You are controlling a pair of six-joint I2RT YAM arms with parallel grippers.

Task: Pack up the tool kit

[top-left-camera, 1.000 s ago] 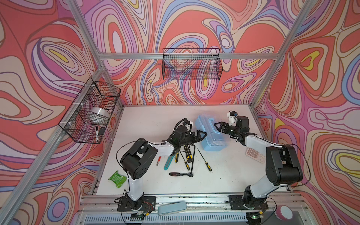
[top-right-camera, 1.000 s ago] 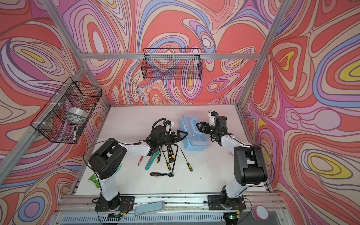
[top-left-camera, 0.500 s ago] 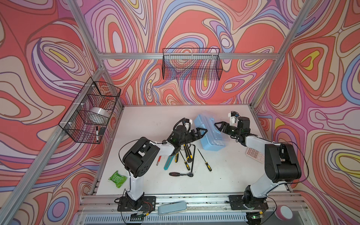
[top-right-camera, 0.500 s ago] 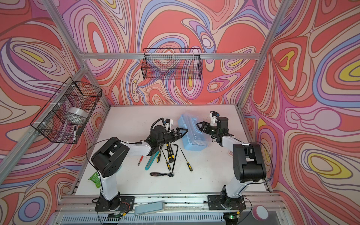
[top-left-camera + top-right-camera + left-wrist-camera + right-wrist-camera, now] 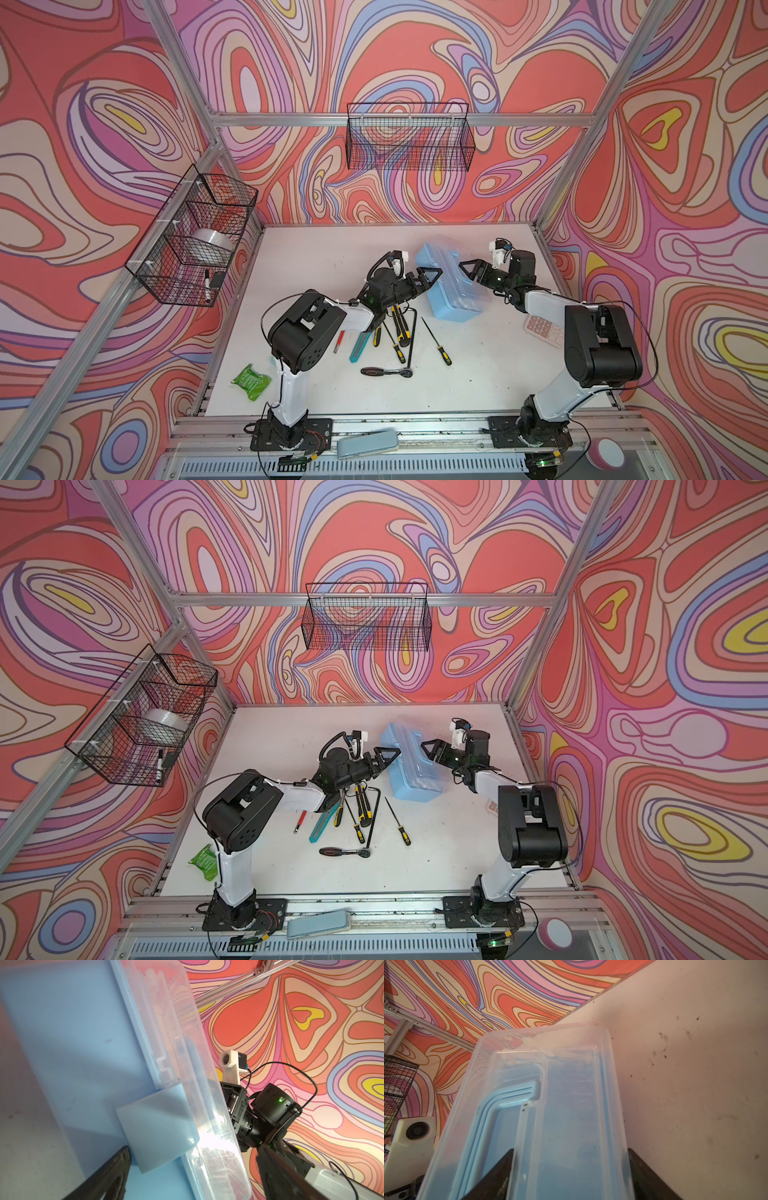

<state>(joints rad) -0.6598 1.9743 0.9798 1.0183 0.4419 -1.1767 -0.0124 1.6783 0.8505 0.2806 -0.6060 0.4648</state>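
- Left pincer [image 5: 432, 277] gapes wide and grips nothing. In the left wrist view its fingers [image 5: 112, 1172] flank the blue latch [image 5: 158, 1126] on the tool kit case [image 5: 62, 1043].
- Right pincer [image 5: 467, 272] is spread wide astride the clear lid [image 5: 571, 1084], beside the blue handle [image 5: 508, 1095]. Whether it presses the lid is unclear.
- The tool kit case sits lid up between both pincers, toward the back of the counter [image 5: 324, 257].
- Ratchet [image 5: 386, 372], hex key [image 5: 412, 332], screwdrivers [image 5: 435, 341] and utility knives [image 5: 358, 345] lie loose on the counter, in front of the case.
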